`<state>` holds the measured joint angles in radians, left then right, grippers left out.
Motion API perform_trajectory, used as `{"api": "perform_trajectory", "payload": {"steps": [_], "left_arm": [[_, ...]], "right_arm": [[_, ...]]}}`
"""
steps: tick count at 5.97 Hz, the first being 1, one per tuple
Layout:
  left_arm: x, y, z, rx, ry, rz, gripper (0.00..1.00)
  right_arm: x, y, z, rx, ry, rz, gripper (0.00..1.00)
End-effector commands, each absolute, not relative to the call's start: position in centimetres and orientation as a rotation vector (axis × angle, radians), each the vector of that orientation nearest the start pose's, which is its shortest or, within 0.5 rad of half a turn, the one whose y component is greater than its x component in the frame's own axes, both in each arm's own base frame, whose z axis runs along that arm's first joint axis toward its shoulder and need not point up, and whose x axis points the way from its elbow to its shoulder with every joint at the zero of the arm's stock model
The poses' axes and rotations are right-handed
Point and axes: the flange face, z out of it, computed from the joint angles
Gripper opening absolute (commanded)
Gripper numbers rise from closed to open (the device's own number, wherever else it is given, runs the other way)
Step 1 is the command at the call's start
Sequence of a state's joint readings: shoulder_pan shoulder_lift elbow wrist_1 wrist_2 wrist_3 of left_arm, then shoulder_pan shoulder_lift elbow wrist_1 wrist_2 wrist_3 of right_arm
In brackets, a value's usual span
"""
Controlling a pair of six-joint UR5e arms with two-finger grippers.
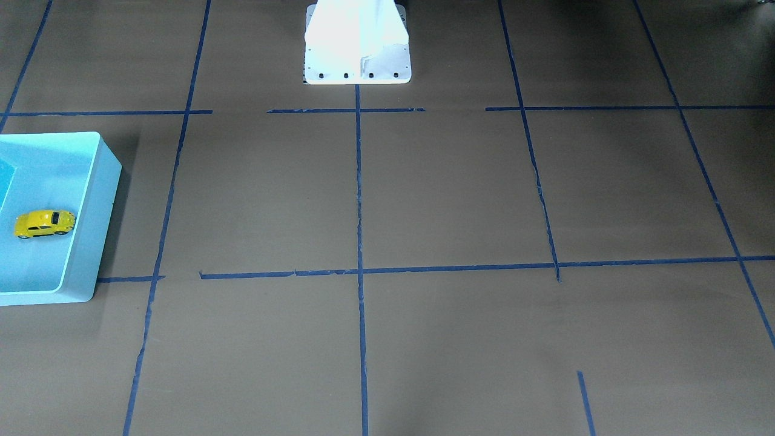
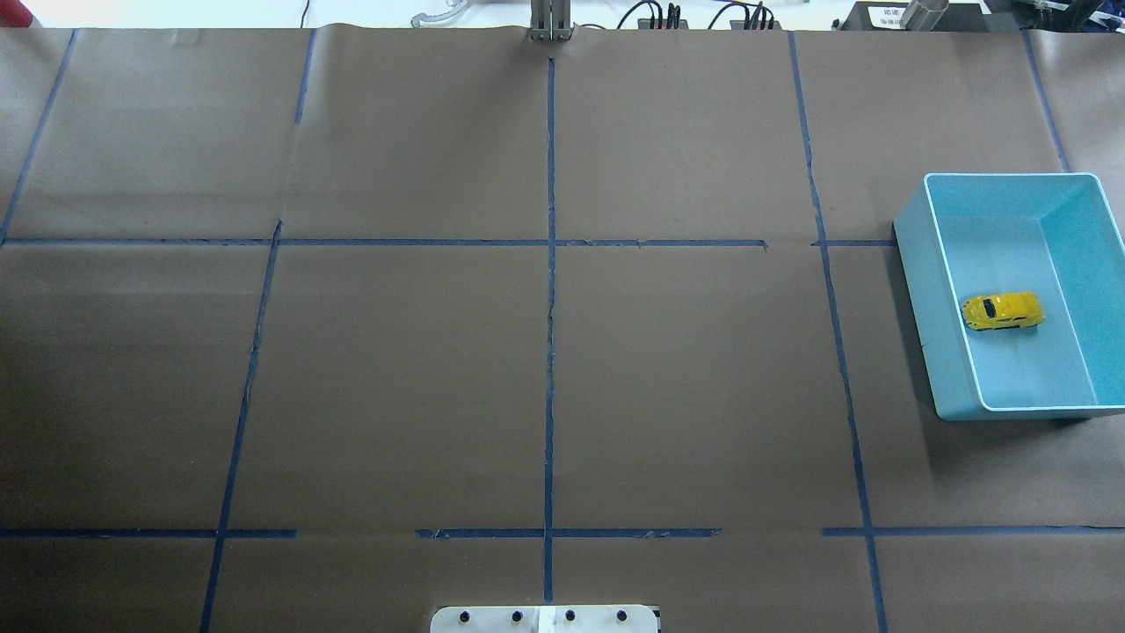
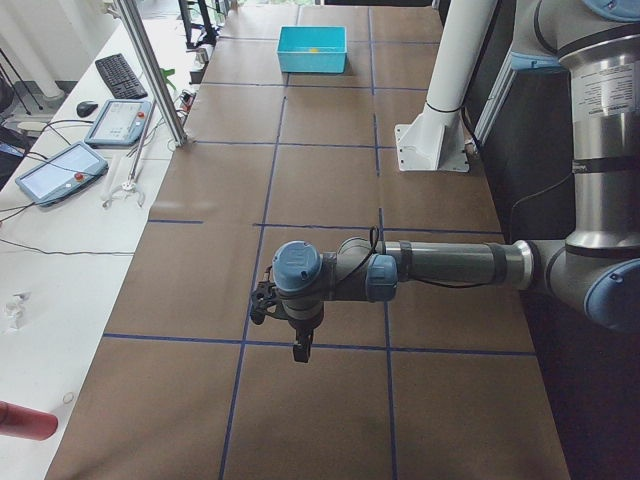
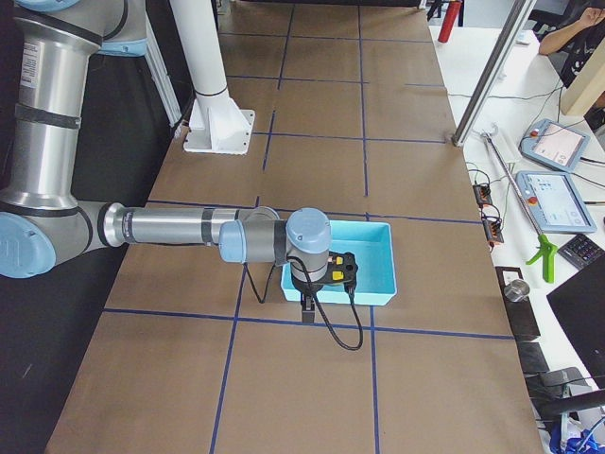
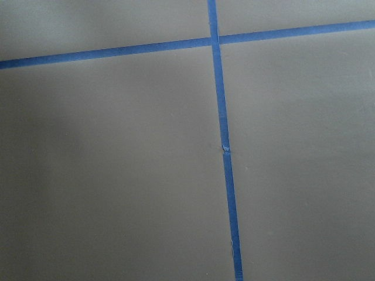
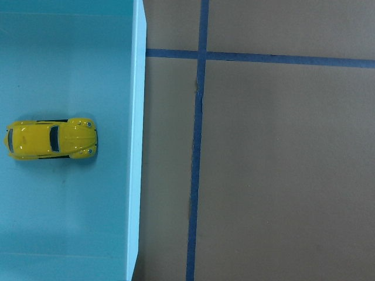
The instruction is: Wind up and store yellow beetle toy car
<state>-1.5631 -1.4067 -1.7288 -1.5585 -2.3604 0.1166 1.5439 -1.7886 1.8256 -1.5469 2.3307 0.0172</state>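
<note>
Sitting on its wheels, the tiny bright yellow beetle-shaped toy car [image 2: 1003, 311] rests on the floor of the light blue rectangular plastic bin [image 2: 932, 308], nearer the wall that faces away from the table's middle. The bin stands at the robot's right end of the brown paper-covered table [image 2: 395, 378], which is crossed by blue tape lines [image 2: 550, 352]. The right gripper [image 4: 307, 307] hangs above the bin's edge, touching nothing. The left gripper [image 3: 299, 350] points down over bare paper, well apart. Whether either pincer is parted or closed, I cannot tell.
</note>
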Motion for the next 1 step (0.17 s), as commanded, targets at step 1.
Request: {"api": "perform_trajectory", "payload": {"steps": [1], "left_arm": [[-5.93, -42.16, 65.61, 0.026, 0.790, 0.110, 1.00]], "right_arm": [[5.47, -40.62, 61.71, 0.067, -0.753, -0.042, 1.00]]}}
